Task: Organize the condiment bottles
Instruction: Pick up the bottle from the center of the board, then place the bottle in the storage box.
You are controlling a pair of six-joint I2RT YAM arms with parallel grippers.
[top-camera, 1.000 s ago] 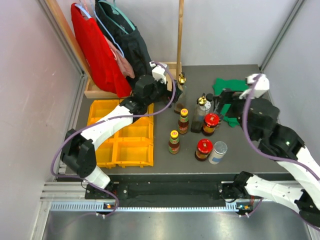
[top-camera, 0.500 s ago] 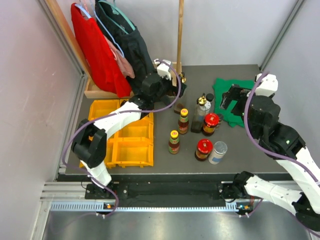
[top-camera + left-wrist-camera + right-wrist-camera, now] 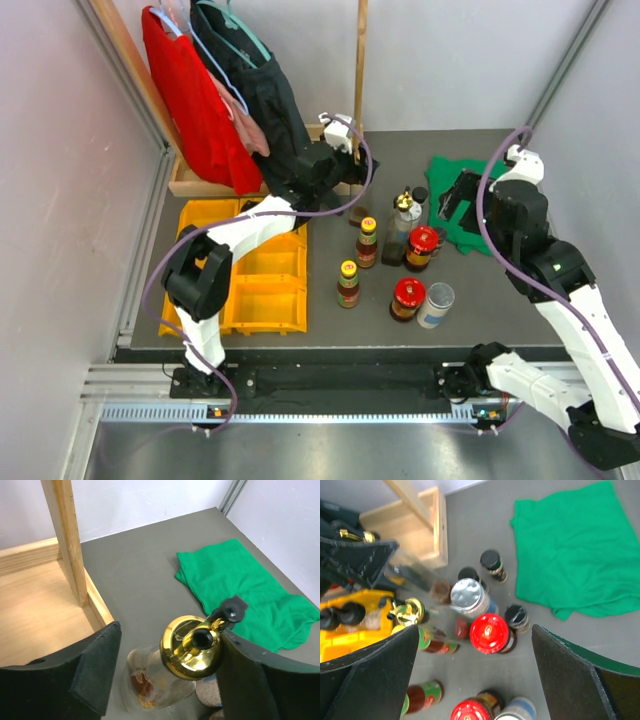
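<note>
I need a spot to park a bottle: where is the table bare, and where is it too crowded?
Bare table lies at the back between the wooden post and the green cloth, and at the front right beside the silver-lidded can. A narrow lane runs between the yellow tray and the bottles, which crowd the middle.

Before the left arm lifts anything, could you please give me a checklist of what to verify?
1. The gold-topped bottle sits between the fingers of the left tool: ok.
2. Fingers closed on it: not ok, a gap shows on one side.
3. Bottle upright: cannot tell.
4. The wooden post stands apart from that tool: ok.
5. The right tool is open, holding nothing: ok.
</note>
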